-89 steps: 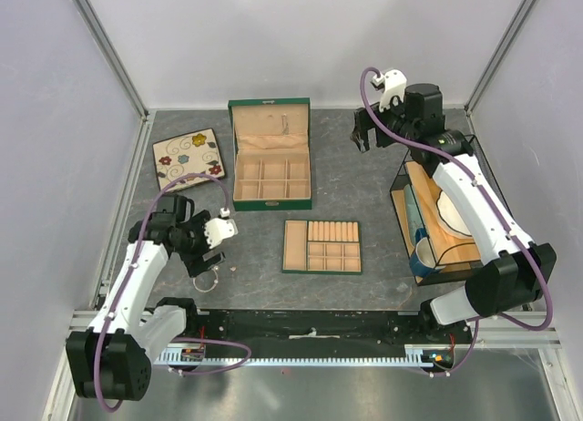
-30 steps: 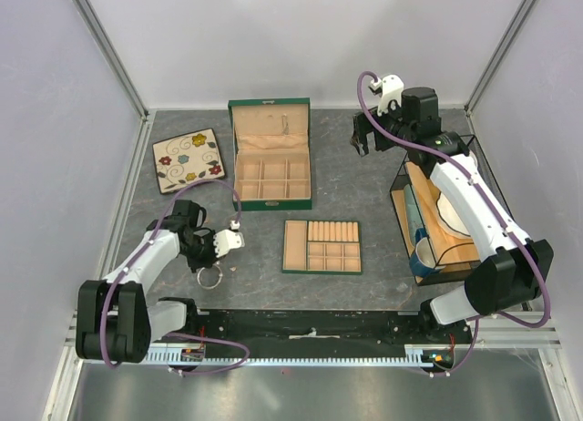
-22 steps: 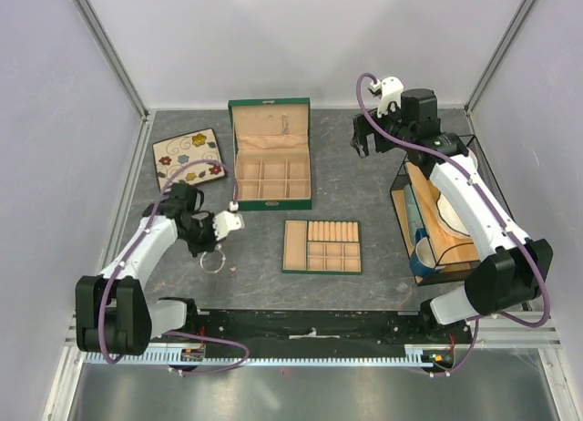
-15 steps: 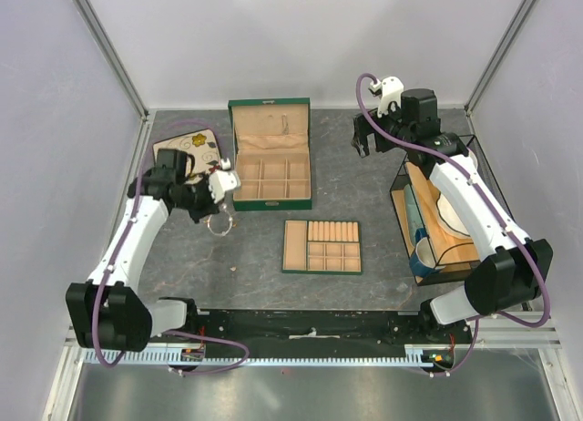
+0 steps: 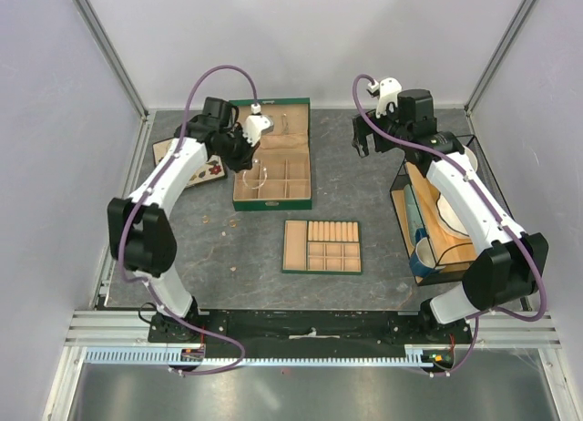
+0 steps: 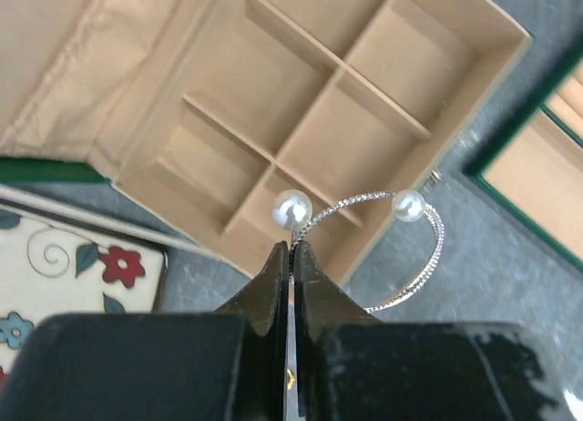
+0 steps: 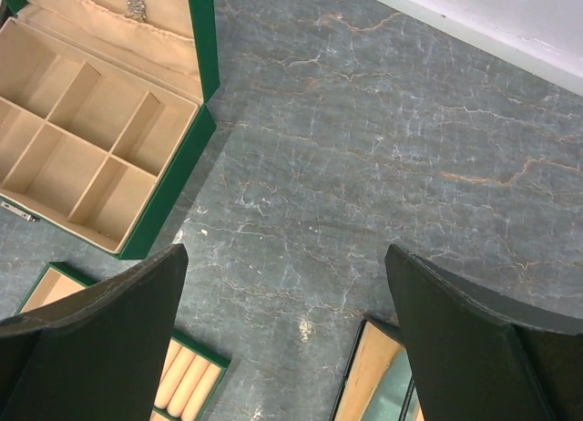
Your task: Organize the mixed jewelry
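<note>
While the left pincer (image 6: 291, 253) pinches it tight, the silvery bangle (image 6: 407, 205) bears two pearls (image 6: 292, 206).

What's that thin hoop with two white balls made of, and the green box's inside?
The bangle: likely silvery metal, its glittering grainy surface suggesting tiny stones. Its end beads: glossy white, pearl-like, perhaps imitation. The jewelry box lining: matte tan fabric or covered card.

No lettering, label, brand or number can be read anywhere in these views: none on the green jewelry box (image 5: 271, 203), none on the tan divided tray (image 5: 296, 245), and the flower-patterned tile (image 6: 64, 252) carries only painted blossoms, leaves and swirls
</note>
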You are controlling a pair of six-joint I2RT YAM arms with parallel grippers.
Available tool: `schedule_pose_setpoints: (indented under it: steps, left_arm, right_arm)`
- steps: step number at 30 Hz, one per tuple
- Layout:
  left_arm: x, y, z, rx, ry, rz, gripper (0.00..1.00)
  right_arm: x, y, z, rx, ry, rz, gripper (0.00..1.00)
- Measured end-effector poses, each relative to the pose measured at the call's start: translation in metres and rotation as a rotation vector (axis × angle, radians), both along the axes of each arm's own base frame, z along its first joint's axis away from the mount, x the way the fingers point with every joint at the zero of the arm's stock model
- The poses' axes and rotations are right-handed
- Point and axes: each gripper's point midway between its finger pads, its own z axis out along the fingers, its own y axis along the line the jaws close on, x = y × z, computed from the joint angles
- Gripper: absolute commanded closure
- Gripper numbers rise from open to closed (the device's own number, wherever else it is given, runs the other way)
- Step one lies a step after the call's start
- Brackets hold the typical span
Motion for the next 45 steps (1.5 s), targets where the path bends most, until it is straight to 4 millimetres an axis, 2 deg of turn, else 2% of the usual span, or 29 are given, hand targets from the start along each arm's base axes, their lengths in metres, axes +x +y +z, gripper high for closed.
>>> schedule_pose_setpoints:
  steps: [4, 9, 15, 18, 27, 32, 37, 45]
  left_arm:
    - [0.03, -0.012, -0.014, 0.039, 0.006, 0.065, 0.99]
    - [0.056, -0.026, -0.016, 0.068, -0.029, 0.13, 0.99]
    - [0.067, -0.06, -0.019, 0.098, -0.075, 0.147, 0.99]
    - [0.066, -0.074, -0.029, 0.113, -0.072, 0.143, 0.98]
    - [0.059, -0.096, -0.059, 0.179, -0.053, 0.148, 0.98]
    - [0.054, -0.108, -0.068, 0.197, -0.052, 0.136, 0.98]
    - [0.048, -0.117, -0.072, 0.211, -0.062, 0.122, 0.99]
    - [0.035, -0.119, -0.087, 0.251, -0.044, 0.105, 0.99]
  right_arm:
    - [0.0, -0.001, 0.0, -0.003, -0.001, -0.004, 0.02]
    - [0.0, -0.003, -0.005, -0.013, 0.004, -0.012, 0.02]
    - [0.0, -0.005, -0.01, -0.021, 0.011, -0.015, 0.02]
    - [-0.001, -0.006, -0.013, -0.023, 0.018, -0.018, 0.02]
    - [-0.001, -0.009, -0.018, -0.025, 0.025, -0.025, 0.02]
    - [-0.001, -0.013, -0.018, -0.024, 0.023, -0.032, 0.02]
    - [-0.001, -0.014, -0.017, -0.023, 0.018, -0.036, 0.02]
    - [-0.002, -0.016, -0.016, -0.02, 0.014, -0.038, 0.02]
